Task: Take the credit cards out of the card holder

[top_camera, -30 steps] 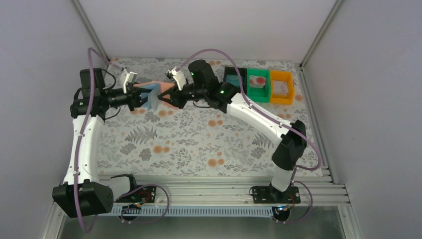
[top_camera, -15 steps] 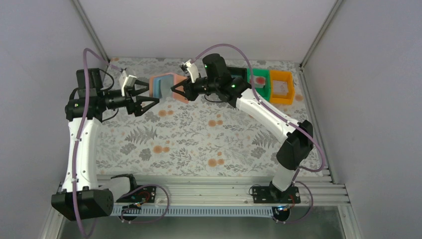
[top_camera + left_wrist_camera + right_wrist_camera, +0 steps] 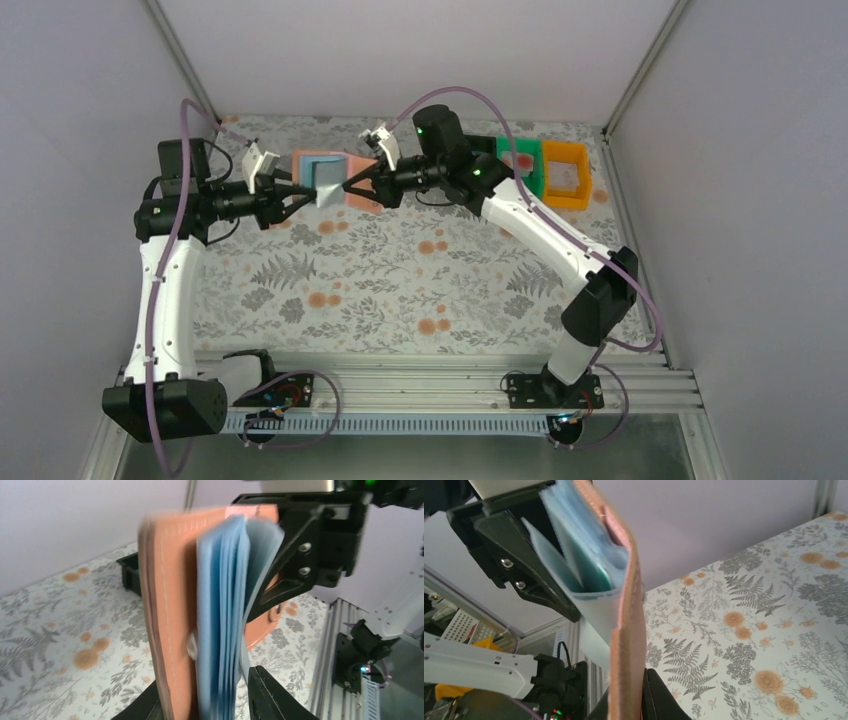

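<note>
The card holder [image 3: 322, 172] hangs in the air at the back, salmon outside [image 3: 167, 610], light blue pockets [image 3: 225, 595] fanned open. My right gripper [image 3: 352, 185] is shut on its salmon cover [image 3: 626, 645], fingers at the frame's bottom [image 3: 629, 692]. My left gripper [image 3: 300, 192] comes from the left. Its jaws [image 3: 205, 692] are closing in on the other cover and the blue pockets, one finger [image 3: 270, 695] touching the outermost sleeve. A teal credit card [image 3: 599, 577] sits in a pocket. Other credit cards lie in the green bin [image 3: 518, 163] and orange bin [image 3: 565, 176].
Three bins stand at the back right: a black bin [image 3: 484, 146] largely behind my right arm, the green bin's wall [image 3: 520, 188] and the orange bin's wall [image 3: 566, 203]. A floral cloth [image 3: 400, 280] covers the table. White walls close in on both sides.
Half a second ago my left gripper stood wide open beside the holder. It has since moved in and is closing around the holder's left half. The right gripper has kept its grip.
</note>
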You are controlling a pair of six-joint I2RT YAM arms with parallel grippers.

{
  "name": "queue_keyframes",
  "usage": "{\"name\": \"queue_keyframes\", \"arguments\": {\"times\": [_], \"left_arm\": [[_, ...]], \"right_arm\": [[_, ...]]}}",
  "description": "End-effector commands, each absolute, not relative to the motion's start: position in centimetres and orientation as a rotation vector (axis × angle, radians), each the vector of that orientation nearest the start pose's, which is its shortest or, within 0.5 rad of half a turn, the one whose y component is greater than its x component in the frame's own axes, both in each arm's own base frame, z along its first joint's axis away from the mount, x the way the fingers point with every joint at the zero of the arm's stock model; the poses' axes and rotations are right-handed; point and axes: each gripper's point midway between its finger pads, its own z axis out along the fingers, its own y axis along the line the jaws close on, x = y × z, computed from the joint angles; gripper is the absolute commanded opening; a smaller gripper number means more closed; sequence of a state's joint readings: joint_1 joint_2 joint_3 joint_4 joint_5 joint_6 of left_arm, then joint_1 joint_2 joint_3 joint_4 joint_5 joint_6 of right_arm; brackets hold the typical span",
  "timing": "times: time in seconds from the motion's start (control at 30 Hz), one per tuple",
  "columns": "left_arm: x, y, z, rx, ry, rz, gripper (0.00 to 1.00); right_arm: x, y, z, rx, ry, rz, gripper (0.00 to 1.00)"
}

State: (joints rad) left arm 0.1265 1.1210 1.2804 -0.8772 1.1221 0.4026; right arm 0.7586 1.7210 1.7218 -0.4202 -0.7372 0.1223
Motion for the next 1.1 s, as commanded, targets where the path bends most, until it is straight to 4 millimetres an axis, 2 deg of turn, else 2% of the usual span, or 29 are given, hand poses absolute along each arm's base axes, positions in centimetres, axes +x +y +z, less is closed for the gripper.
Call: {"name": "queue_keyframes", "arguments": {"times": [0.0, 0.2, 0.27, 0.33, 0.4, 0.47, 0.53, 0.6, 0.67, 0.8, 0.9, 1.07], "left_arm": [[23.0, -13.7, 38.6, 0.966, 1.608, -1.005, 0.34], [20.2, -14.3, 40.8, 1.049, 1.473, -1.042, 0.34], [20.8, -14.2, 40.6, 1.029, 1.497, -1.041, 0.25], [22.5, -13.6, 39.9, 0.964, 1.586, -0.999, 0.22], [24.0, -13.1, 38.9, 0.910, 1.657, -0.954, 0.23], [24.2, -13.1, 38.5, 0.899, 1.666, -0.974, 0.32], [24.2, -13.1, 38.3, 0.893, 1.671, -0.984, 0.38], [24.4, -13.0, 38.2, 0.888, 1.681, -0.968, 0.38], [25.0, -12.8, 37.8, 0.857, 1.713, -0.947, 0.32], [24.7, -12.9, 37.8, 0.864, 1.699, -0.978, 0.22], [24.5, -13.0, 38.1, 0.877, 1.684, -0.987, 0.20], [22.8, -13.7, 38.7, 0.948, 1.602, -1.054, 0.22]], "right_arm": [[25.3, 41.0, 38.4, -1.242, 1.655, 1.290, 0.04], [24.9, 40.5, 38.4, -1.280, 1.648, 1.273, 0.04], [24.5, 40.5, 38.6, -1.288, 1.635, 1.299, 0.04], [24.3, 40.5, 38.9, -1.291, 1.628, 1.318, 0.04], [24.4, 40.5, 39.1, -1.280, 1.626, 1.311, 0.04], [24.5, 40.5, 39.3, -1.273, 1.626, 1.310, 0.04], [24.4, 40.5, 39.4, -1.271, 1.624, 1.315, 0.04], [24.3, 40.4, 39.8, -1.274, 1.613, 1.316, 0.04], [24.0, 40.4, 40.0, -1.287, 1.598, 1.328, 0.04], [23.6, 40.3, 39.8, -1.319, 1.583, 1.333, 0.04], [22.6, 39.5, 41.0, -1.337, 1.544, 1.322, 0.04], [21.9, 39.5, 41.2, -1.371, 1.510, 1.355, 0.04]]}}
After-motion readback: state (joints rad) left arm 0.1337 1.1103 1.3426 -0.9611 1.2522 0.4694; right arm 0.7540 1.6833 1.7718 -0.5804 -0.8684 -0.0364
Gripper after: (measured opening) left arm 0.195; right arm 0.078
